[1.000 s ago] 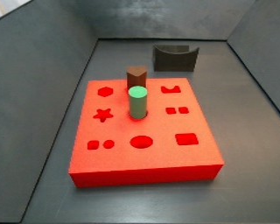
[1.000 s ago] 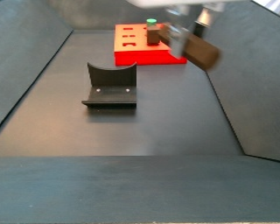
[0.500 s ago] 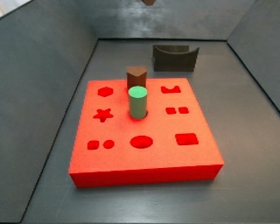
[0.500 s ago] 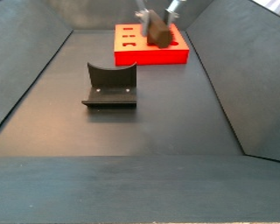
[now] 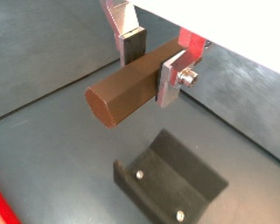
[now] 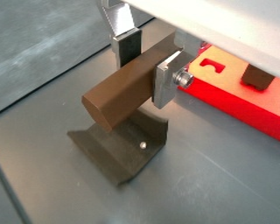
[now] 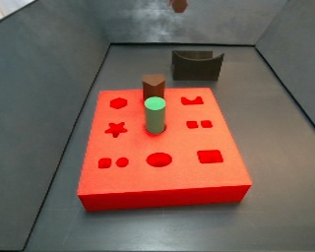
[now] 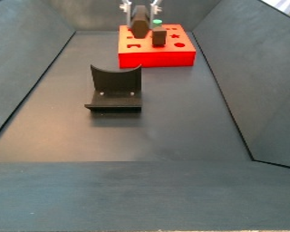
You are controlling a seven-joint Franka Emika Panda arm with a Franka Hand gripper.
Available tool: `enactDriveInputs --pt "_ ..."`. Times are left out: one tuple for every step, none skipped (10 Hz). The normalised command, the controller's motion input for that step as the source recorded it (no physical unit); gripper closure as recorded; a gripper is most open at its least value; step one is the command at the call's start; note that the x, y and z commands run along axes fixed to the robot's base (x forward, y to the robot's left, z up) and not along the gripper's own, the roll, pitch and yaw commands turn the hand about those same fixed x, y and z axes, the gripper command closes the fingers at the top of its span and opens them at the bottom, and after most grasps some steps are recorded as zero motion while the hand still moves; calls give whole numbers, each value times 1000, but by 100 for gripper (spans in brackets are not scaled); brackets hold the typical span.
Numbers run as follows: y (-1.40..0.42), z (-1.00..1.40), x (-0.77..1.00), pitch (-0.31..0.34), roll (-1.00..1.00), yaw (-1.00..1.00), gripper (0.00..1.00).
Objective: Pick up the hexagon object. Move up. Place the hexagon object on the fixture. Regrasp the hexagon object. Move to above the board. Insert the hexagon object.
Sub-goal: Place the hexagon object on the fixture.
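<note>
- dark-brown, slim and faceted, the hexagon object sits crosswise between the gripper's flat silver fingers, which are clamped on it; one blunt end sticks well out past the plates in both wrist views.
- the gripper hangs high in the air, off the floor; in a side view only a brown tip shows at the upper edge of the frame, and in a side view the peg and gripper show up near the far end of the bin, in front of the board.
- the small dark grey-black fixture with its curved notch stands on the grey floor beneath the held peg, apart from it, as both wrist views show.
- the thick red-orange square board lies flat on the floor, with darker shaped holes in its top.
- a green cylinder stands upright in the board, and a stouter brown peg stands upright just behind it.
- in a side view the fixture sits beyond the board, near it but not touching.
</note>
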Motion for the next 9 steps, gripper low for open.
enactDriveInputs --pt "-210 3 1000 191 72 -48 100" --pt "-181 4 1000 177 71 -17 100" --pt "-155 1 1000 169 69 5 100" --pt "129 -8 583 -6 -1000 33 100" --pt "157 -12 494 -5 -1000 30 100" --pt "127 -14 377 6 -1000 12 100" --pt "89 -17 323 15 -1000 9 100" --pt "58 -4 220 40 -1000 2 100" --pt "55 -2 153 62 -1000 -4 100"
